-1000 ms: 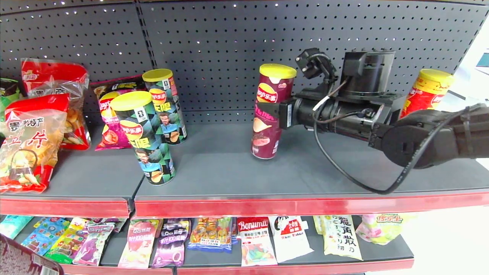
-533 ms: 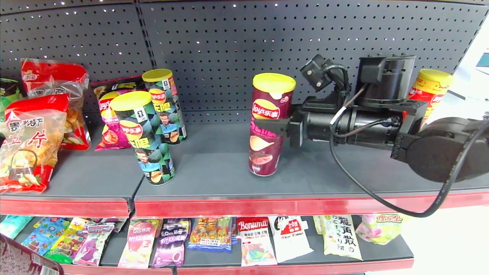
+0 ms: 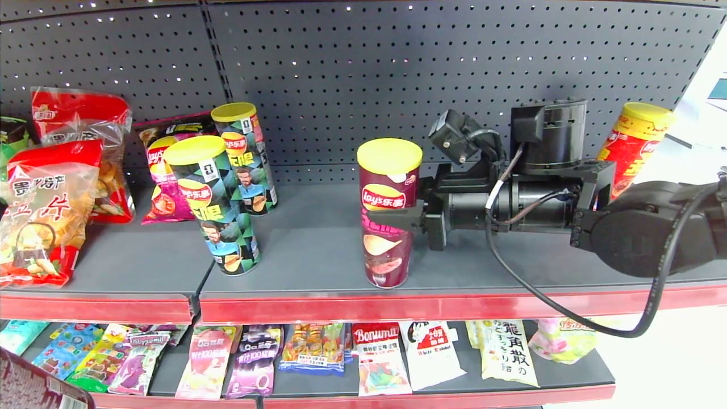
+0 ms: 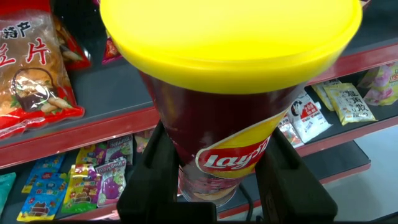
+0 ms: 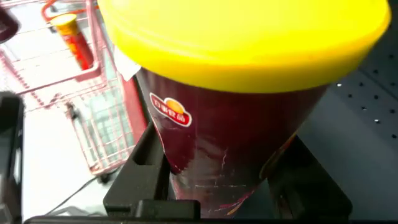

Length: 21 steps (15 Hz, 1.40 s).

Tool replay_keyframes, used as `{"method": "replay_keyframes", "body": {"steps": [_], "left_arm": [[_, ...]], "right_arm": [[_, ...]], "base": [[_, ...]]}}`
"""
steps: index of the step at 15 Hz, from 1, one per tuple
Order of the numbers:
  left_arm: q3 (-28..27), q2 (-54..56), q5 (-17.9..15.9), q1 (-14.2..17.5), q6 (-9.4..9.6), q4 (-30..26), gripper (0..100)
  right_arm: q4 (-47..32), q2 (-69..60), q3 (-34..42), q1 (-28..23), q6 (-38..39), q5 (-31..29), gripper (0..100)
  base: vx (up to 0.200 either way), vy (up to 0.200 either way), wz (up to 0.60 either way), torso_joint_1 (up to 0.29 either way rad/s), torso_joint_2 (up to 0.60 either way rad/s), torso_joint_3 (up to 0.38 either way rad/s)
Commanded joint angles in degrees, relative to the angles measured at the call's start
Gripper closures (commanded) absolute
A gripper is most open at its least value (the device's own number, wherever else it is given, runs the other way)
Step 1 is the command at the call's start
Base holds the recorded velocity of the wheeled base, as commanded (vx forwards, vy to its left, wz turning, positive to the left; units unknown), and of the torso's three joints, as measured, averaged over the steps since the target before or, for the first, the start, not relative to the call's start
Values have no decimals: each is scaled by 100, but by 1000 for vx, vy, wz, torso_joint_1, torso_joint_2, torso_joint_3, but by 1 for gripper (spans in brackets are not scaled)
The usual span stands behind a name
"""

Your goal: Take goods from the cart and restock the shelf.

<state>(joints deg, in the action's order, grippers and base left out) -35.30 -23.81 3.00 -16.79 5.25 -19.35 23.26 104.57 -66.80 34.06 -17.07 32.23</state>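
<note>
dark pegboard (image 3: 341, 68) backs a grey shelf (image 3: 318, 238) with a red front lip. over it the right gripper (image 3: 397, 218) pinches a maroon can (image 3: 386, 193) with a yellow lid around its middle, upright and close to the near lip; whether its base touches the shelf i cannot tell. to the left stand two green-black cans (image 3: 218, 216), well apart from it, with snack bags (image 3: 45, 216) farther left. an orange-red can (image 3: 633, 142) leans at the far right. small packets (image 3: 318, 346) line the lower shelf (image 3: 568, 375). the left gripper (image 4: 217, 180) is clamped on a second maroon can (image 4: 230, 50), out in front of the shelves. since a second ago the right gripper has drawn its can from mid-shelf toward the near lip and slightly left.
</note>
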Motion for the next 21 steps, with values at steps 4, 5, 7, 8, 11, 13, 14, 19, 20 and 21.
{"method": "replay_keyframes", "body": {"steps": [4,5,7,8,11,13,14,19,20,21], "left_arm": [[15,-80,-10,-9,2,1,100],[15,-80,-10,-9,2,1,100],[24,-89,-19,-9,2,1,100],[24,-89,-19,-9,2,1,100],[32,-142,-27,-9,2,1,100],[32,-142,-27,-9,2,1,100],[32,-142,-27,-9,2,1,100],[59,-142,-27,-9,2,1,100],[50,-142,-27,-18,2,1,100],[50,-133,-27,-18,2,1,100]], "right_arm": [[-50,19,45,-119,-148,134,100],[-50,19,62,-128,-148,134,100],[-41,19,159,-128,-148,248,100],[-41,19,168,-119,-148,275,100],[-32,90,168,-128,-139,389,100],[-32,107,124,-128,-130,389,100],[-32,116,115,-128,-130,389,100],[-23,204,133,-128,-95,389,100],[-23,213,133,-128,-95,389,100],[-23,222,124,-128,-95,389,100]], "base": [[0,0,0,0,0,0],[0,0,0,0,0,0],[0,0,0,0,0,0],[0,0,0,0,0,0],[0,0,0,0,0,0],[0,0,0,0,0,0],[0,0,0,0,0,0],[0,0,0,0,0,0],[0,0,0,0,0,0],[0,0,0,0,0,0]]}}
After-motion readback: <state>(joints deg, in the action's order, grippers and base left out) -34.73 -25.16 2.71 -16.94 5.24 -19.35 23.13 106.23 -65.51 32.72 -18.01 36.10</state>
